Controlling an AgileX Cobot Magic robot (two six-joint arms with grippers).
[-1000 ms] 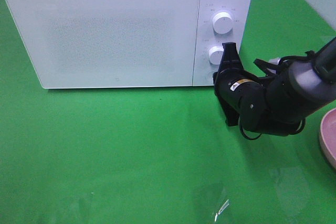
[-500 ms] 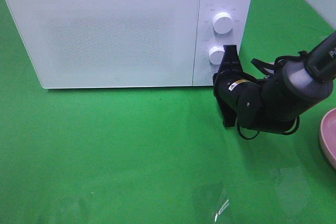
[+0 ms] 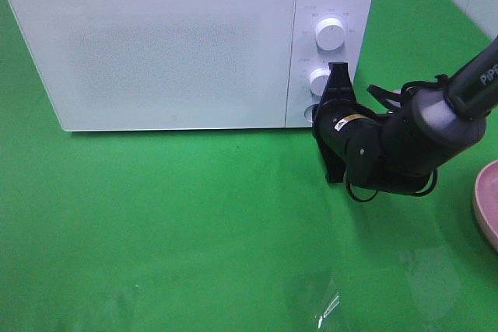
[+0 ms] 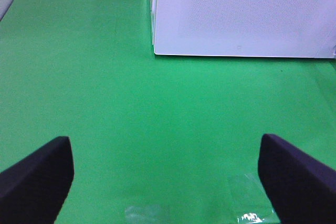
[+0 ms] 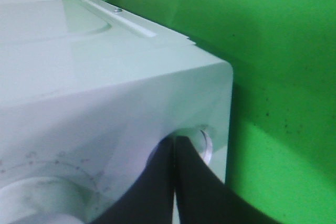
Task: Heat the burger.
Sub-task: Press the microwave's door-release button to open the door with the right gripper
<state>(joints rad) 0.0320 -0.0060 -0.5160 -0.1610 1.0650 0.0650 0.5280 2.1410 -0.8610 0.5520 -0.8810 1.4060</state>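
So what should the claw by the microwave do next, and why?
Probably nudge the right claw forward to press the round button: the microwave door is shut, and the closed claw's tip sits right at that button, which likely pops the door.

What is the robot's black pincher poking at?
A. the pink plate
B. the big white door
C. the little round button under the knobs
C: the shut right gripper has its tip right at the round button, low on the microwave panel, below the knobs.
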